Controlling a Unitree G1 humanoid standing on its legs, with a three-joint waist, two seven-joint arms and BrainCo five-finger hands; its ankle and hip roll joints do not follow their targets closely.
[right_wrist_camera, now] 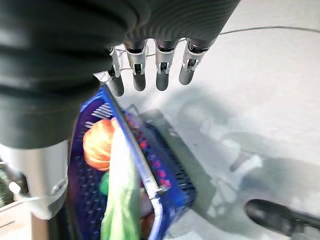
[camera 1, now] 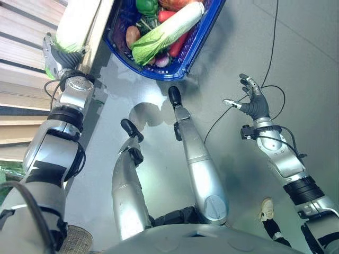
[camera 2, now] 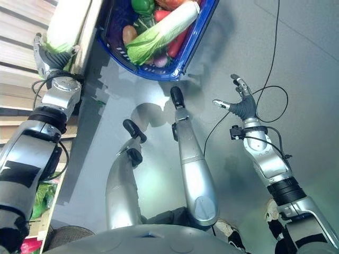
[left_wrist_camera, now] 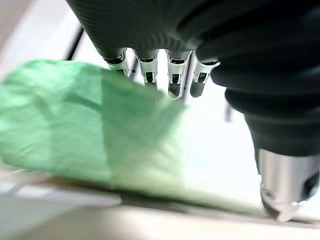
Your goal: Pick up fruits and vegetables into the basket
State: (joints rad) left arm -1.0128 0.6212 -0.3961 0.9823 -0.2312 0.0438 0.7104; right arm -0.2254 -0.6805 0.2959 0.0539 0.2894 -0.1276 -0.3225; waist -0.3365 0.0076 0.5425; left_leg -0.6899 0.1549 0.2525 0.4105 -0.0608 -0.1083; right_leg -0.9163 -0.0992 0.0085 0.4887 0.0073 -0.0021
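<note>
A blue basket (camera 1: 197, 48) stands on the grey floor ahead. It holds a long white-green cabbage (camera 1: 167, 32), a green pepper (camera 1: 146, 6), a red chilli (camera 1: 179, 44), a potato (camera 1: 132, 36) and other produce. A second cabbage (camera 1: 74, 24) lies on the shelf at the left. My left hand (camera 1: 61, 55) straddles its leafy green end (left_wrist_camera: 100, 130), with straight fingers (left_wrist_camera: 172, 82) on one side and the thumb (left_wrist_camera: 280, 207) on the other. My right hand (camera 1: 254, 105) hangs over the bare floor at the right, open and holding nothing. Its wrist view looks past it onto the basket's rim (right_wrist_camera: 145, 170).
A slatted wooden shelf (camera 1: 24, 32) runs along the left, its pale edge (camera 1: 98, 29) close to the basket. A person's light shoe (camera 1: 266, 209) shows at the lower right. A woven round thing (camera 1: 74, 239) sits at the bottom left.
</note>
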